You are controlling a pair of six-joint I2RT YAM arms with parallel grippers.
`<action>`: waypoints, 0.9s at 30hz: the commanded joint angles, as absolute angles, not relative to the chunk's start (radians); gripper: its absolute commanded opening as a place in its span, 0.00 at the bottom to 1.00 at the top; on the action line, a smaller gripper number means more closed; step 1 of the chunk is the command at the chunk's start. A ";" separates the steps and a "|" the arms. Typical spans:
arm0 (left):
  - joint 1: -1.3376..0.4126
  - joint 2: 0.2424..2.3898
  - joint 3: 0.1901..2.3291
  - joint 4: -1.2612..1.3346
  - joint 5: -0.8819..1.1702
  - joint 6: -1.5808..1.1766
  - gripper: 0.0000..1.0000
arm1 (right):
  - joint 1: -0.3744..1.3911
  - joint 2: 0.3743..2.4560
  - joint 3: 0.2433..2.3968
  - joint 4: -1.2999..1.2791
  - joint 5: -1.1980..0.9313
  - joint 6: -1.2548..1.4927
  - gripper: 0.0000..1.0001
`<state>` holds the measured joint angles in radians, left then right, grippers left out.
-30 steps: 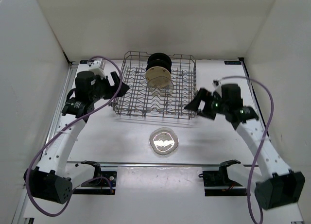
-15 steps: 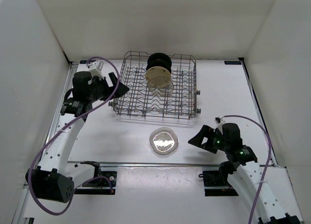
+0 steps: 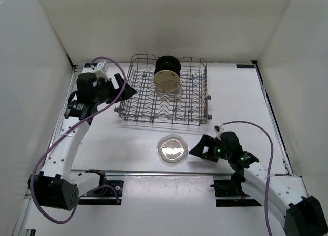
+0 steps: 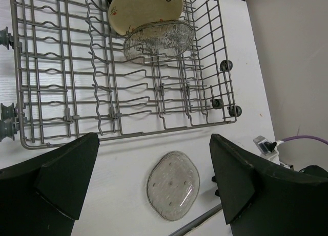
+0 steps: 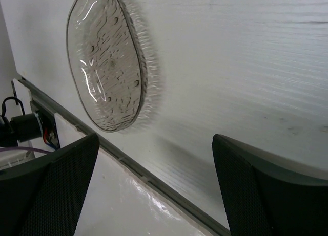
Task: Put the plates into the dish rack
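- Now only one clear plate (image 3: 173, 149) lies flat on the table (image 3: 128, 138), in front of the dish rack (image 3: 164, 121); the other plates (image 3: 166, 81) stand among its tines.
- Our right gripper (image 3: 196, 150), jaws wide and empty, sits just right of it and is the nearer arm.
- Our left gripper (image 3: 127, 90), equally wide and empty, hangs at the rack's left side.
- A second ago the right arm was beside the rack; it has swung down to the plate.

A plate (image 3: 173, 149) lies on the table (image 3: 233, 95) before the dish rack (image 3: 154, 118).
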<state>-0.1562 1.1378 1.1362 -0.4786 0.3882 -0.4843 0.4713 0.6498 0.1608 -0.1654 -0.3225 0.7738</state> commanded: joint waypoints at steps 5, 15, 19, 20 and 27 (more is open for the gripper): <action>-0.152 1.100 1.155 -0.472 0.396 -0.489 1.00 | 0.653 0.787 0.201 -0.063 -0.100 0.848 0.91; -0.152 1.091 1.146 -0.472 0.396 -0.480 1.00 | 0.722 0.893 0.210 0.012 0.007 0.902 0.77; -0.152 1.091 1.137 -0.472 0.396 -0.480 1.00 | 0.767 0.966 0.230 0.060 0.035 0.902 0.75; -0.152 1.082 1.137 -0.482 0.396 -0.480 1.00 | 0.767 0.998 0.241 0.080 0.047 0.911 0.75; -0.152 1.071 1.127 -0.482 0.396 -0.480 1.00 | 0.808 1.104 0.264 0.152 0.057 0.930 0.71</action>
